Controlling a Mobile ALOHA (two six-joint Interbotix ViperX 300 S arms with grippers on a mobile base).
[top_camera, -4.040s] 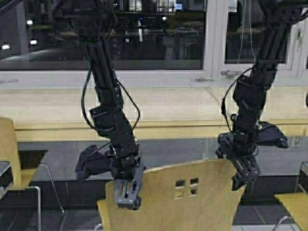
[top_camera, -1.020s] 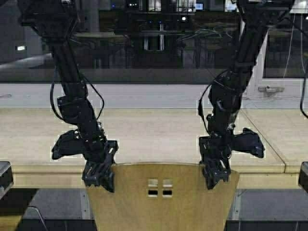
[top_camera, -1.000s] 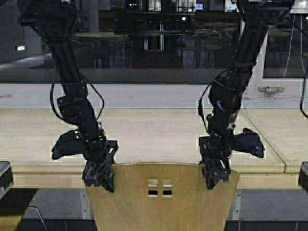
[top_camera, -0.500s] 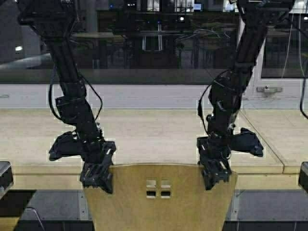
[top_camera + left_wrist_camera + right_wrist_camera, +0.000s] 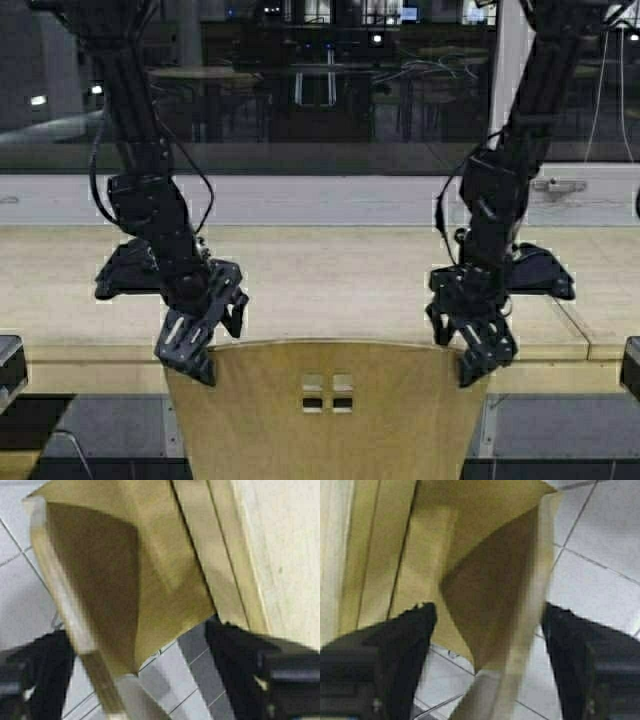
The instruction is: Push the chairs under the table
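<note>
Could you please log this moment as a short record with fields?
chair: yellow-tan chair centred before the robot, back upright, its top edge level with the table's front edge
table: long beige table across the view, under the window
left tool: left tool open, astride the chair back's top left corner
right tool: right tool open, astride the top right corner
floor: pale tiled floor below the chair
</note>
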